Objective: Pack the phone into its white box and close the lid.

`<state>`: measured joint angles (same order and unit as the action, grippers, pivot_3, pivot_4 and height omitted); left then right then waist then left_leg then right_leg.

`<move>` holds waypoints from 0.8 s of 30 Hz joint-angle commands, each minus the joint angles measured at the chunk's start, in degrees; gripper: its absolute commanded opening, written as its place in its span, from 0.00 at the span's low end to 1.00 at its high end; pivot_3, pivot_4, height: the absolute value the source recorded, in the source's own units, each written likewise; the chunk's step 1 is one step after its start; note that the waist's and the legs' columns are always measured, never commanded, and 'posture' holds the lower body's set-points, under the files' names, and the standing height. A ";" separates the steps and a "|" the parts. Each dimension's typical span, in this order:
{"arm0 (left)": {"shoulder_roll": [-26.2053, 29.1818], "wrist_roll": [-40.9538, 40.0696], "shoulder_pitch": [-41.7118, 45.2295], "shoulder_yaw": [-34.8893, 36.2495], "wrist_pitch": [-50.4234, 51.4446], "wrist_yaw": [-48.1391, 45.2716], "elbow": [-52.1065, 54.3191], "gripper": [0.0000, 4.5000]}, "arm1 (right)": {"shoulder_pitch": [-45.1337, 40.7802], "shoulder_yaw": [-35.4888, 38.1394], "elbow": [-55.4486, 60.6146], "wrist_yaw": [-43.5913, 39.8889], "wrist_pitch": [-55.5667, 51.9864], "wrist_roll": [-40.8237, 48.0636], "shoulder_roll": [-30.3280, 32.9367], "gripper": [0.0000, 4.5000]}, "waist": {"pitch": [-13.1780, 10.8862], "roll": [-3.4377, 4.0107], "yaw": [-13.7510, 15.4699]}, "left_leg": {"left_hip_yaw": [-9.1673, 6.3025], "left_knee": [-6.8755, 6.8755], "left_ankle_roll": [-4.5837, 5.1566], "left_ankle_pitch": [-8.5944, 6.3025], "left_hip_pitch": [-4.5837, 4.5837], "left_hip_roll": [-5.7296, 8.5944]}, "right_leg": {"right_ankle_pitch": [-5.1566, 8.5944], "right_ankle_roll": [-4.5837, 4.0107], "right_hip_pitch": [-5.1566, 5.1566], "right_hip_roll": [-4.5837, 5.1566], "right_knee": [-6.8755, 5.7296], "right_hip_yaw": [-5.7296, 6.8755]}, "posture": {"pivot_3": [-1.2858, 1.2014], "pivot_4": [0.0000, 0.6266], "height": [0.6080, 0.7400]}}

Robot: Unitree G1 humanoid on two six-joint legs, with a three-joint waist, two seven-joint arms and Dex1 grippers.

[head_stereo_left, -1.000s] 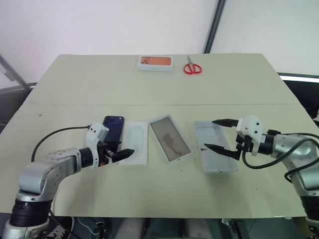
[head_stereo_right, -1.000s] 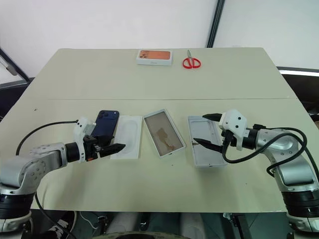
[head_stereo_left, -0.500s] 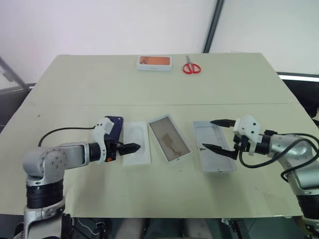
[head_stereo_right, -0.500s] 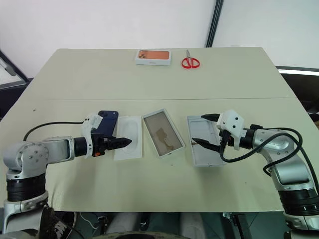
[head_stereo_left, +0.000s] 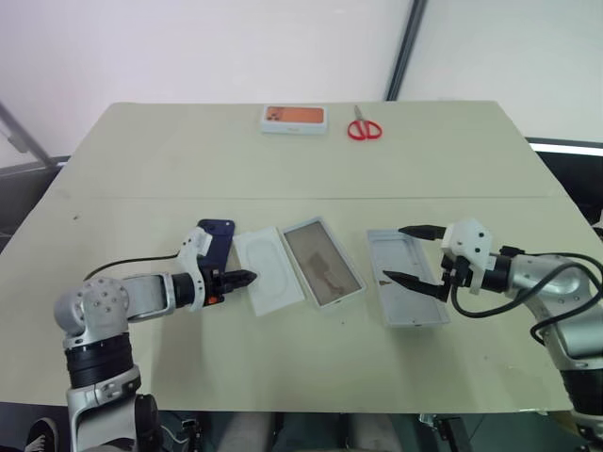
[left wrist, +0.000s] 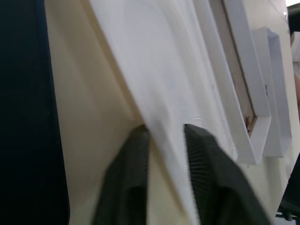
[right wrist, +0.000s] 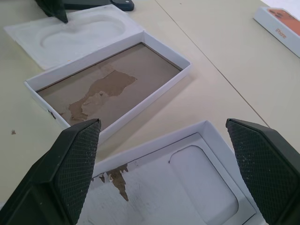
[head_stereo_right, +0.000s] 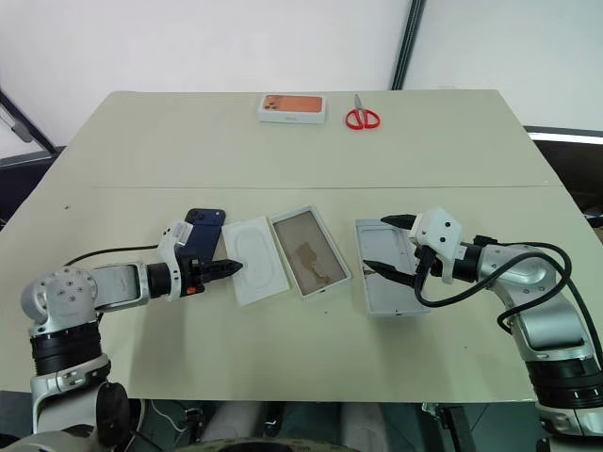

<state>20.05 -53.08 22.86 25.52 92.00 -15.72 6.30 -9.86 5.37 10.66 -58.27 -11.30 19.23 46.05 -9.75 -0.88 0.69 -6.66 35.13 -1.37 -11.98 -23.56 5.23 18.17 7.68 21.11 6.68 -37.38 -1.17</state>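
The dark blue phone [head_stereo_left: 217, 235] lies on the table at the left, its near end hidden behind my left gripper [head_stereo_left: 247, 277]. That gripper is shut on the near left edge of the flat white insert [head_stereo_left: 270, 281], which lies slanted between the phone and the white box [head_stereo_left: 323, 262]. In the left wrist view the insert's edge [left wrist: 164, 70] runs between the two fingers. The box is open, its brownish floor bare. To its right lies the lid [head_stereo_left: 407, 292], inside up. My right gripper [head_stereo_left: 396, 254] hovers open over the lid, holding nothing.
At the table's far edge sit a white box with an orange picture [head_stereo_left: 293, 118] and red scissors [head_stereo_left: 363, 127]. A seam crosses the table beyond the phone. A black cable trails from each wrist.
My left gripper has shut on the insert's edge, and the insert has swung askew, its near end toward the white box. The right arm has not moved.
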 commanded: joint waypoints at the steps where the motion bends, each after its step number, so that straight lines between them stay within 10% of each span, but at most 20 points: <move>1: 0.06 -2.59 -0.28 0.93 0.50 2.64 0.36 0.00 | -0.27 1.03 0.25 0.23 1.23 0.20 -0.19 1.00 | 0.00 0.00 -0.01 | 0.00 0.00 0.00 0.00 0.00 -0.01 | 0.00 0.00 0.00 0.00 0.00 0.00 | 0.52 0.24 1.00; 24: 0.09 -6.68 6.59 5.11 -7.28 2.75 -0.24 0.00 | -6.11 -18.43 -2.16 -7.22 7.25 -8.49 -4.26 1.00 | -0.09 -0.16 -0.28 | 0.00 -0.02 -0.05 0.02 -0.01 0.00 | -0.01 0.01 0.15 -0.04 0.00 -0.01 | 0.52 0.24 1.00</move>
<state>19.96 -58.25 28.41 29.15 85.03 -13.29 5.15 -14.87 -13.14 9.13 -64.94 -5.55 11.07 42.21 -9.85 -1.03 0.41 -6.66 35.10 -1.42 -11.96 -23.57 5.23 18.16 7.69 21.24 6.64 -37.38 -1.19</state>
